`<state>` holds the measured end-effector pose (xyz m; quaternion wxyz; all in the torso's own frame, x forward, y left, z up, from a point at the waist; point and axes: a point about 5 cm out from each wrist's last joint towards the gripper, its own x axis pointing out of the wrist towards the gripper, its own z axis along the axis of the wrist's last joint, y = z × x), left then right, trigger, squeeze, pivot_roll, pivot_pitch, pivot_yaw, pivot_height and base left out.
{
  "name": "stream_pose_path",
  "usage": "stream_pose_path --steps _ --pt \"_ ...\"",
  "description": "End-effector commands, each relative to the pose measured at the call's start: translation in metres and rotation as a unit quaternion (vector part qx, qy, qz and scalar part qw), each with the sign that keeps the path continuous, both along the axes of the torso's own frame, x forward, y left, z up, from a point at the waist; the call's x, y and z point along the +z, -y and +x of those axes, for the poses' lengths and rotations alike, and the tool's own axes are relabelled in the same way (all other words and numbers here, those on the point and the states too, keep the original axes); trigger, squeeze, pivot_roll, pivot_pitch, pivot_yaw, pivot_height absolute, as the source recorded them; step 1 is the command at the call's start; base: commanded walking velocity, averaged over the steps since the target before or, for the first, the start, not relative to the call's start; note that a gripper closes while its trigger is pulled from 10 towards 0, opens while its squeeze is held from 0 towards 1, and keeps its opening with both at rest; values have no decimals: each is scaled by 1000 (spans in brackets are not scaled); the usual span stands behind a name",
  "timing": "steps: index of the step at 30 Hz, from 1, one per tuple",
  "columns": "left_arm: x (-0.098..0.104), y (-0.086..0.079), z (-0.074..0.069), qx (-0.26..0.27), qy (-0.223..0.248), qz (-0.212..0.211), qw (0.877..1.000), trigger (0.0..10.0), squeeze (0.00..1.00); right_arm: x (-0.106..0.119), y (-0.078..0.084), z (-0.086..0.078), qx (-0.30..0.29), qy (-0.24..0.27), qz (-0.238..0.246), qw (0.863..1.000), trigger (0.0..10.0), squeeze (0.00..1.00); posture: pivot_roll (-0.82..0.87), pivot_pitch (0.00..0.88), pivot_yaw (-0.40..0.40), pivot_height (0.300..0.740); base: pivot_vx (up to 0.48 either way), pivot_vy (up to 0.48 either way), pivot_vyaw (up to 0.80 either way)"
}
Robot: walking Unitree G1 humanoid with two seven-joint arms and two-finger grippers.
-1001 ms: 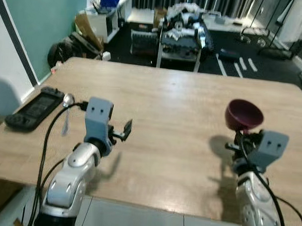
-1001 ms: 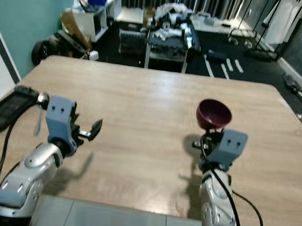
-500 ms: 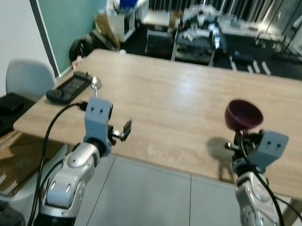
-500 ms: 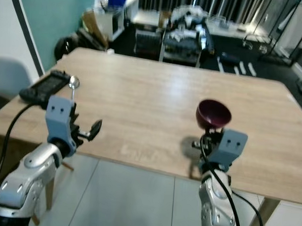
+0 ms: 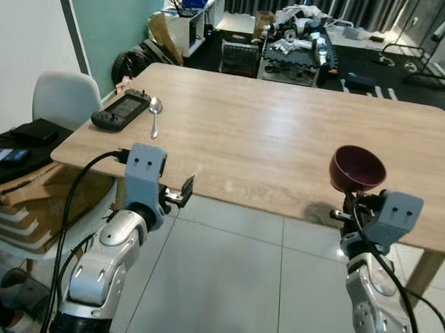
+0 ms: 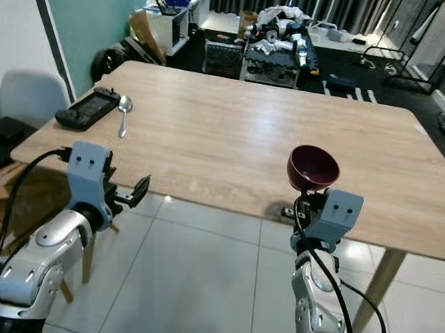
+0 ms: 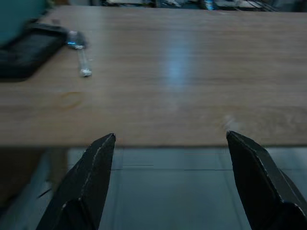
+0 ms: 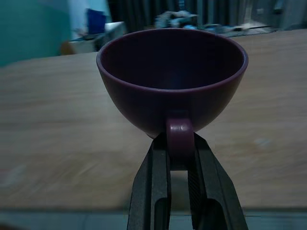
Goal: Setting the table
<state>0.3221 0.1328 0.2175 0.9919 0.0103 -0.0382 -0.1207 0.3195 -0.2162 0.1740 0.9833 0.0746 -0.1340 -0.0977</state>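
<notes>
The table (image 5: pixel 282 139) was pale wood with a soft sheen. The spoon (image 5: pixel 156 111) looked like shiny metal, the maroon cup (image 8: pixel 171 79) smooth and matt, the floor (image 5: pixel 226 283) glossy tile.

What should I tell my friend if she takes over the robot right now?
Right gripper: shut on the handle of the maroon cup, held up in the air at the near edge of the wooden table.
Left gripper: open, holding nothing, out over the floor in front of the table.
Spoon lies near the table's left end, beside a black handheld device.
Done: cup picked up.
Left: put the cup down on the table and lay the spoon by it.
</notes>
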Motion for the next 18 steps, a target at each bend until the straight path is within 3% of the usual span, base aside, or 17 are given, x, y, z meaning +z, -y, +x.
stream_pose_path --steps 1,18 --pt "-5 -1 0 1 -9 0 1000 10000 0 -2 0 -1 1 -1 2 1000 10000 0 103 72 50 740 0 0 0" --pt "-5 0 0 -1 -8 0 1000 10000 0 -3 0 -1 0 -2 3 1000 10000 0 100 75 52 740 0 0 0"
